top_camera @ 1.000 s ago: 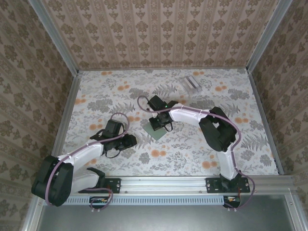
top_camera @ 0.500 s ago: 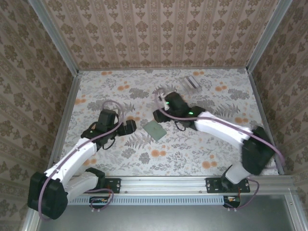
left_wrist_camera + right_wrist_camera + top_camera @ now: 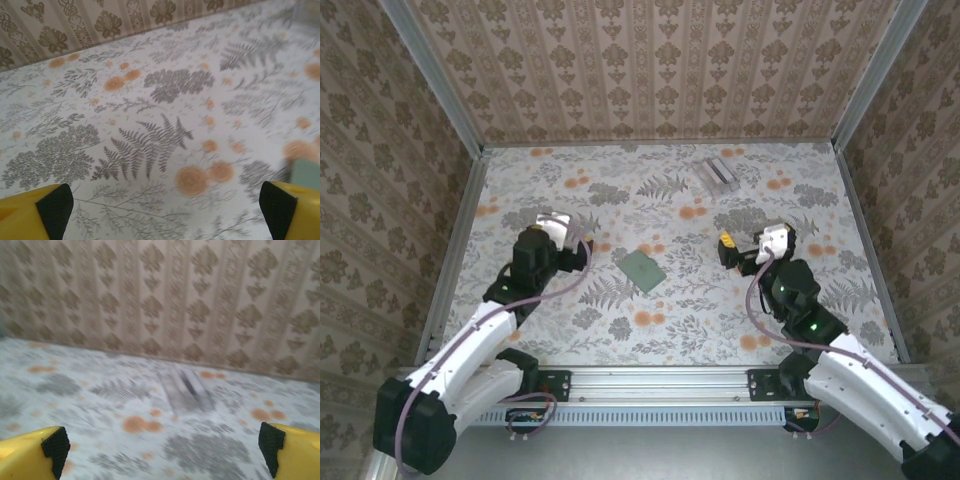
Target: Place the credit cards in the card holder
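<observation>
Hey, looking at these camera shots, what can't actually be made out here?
1. Top view: the card holder lies shut, so its cover hides whatever is inside.
2. Left wrist view: the card holder is cut off by the right edge, leaving a corner.
3. Right wrist view: the slotted stand is motion-blurred; its slots cannot be read.

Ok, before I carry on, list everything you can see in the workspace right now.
small flat folding wallet: one, grey-green, mid-table between the grippers
clear slotted plastic stand: one, silvery, far right of centre
floral tablecloth: one, white with grey ferns and orange blooms, covering the table
wallpapered walls: three, beige-brown, around the table
left gripper: one, yellow with black pads, open, left of wallet
right gripper: one, yellow with black pads, open, right of wallet
</observation>
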Motion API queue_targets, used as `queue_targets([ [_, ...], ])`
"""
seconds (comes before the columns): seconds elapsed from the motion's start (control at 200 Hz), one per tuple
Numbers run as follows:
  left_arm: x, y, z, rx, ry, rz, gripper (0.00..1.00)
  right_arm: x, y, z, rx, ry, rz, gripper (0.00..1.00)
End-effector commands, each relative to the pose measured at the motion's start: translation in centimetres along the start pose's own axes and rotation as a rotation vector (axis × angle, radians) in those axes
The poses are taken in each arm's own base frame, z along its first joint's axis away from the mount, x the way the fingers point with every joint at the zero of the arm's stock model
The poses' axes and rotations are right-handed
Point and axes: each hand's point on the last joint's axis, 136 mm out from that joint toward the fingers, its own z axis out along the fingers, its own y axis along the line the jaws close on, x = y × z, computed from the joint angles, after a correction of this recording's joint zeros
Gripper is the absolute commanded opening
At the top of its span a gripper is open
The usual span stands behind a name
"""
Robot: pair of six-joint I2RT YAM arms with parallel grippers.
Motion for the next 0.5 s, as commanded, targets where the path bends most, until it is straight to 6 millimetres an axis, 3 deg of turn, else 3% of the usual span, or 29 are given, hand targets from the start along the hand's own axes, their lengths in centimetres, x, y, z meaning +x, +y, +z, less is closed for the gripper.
queue_targets([
  [0.0, -1.3, 2.9, 1.2, -0.159, -0.12, 0.17, 1.0, 0.7, -2.5, 0.2, 0.073, -0.082, -0.07, 1.0],
  [0.14, 2.4, 6.0, 4.0, -0.22, -0.001, 0.171, 1.0, 5.9, -5.3, 1.7, 0.127, 0.003, -0.005, 1.0],
  [0.245, 4.3, 8.1, 5.5, -0.228, -0.019, 0.067, 1.0, 9.5, -7.2, 3.3, 0.161, 0.109, 0.026, 1.0],
  [0.405, 3.4, 10.2, 6.7, -0.215, -0.068, -0.099, 1.0, 9.7, -7.5, 6.4, 0.14, 0.114, 0.072, 1.0],
  [0.495, 4.5, 11.5, 7.8, -0.236, -0.066, -0.134, 1.0, 10.1, -8.1, 8.2, 0.157, 0.122, 0.099, 1.0],
])
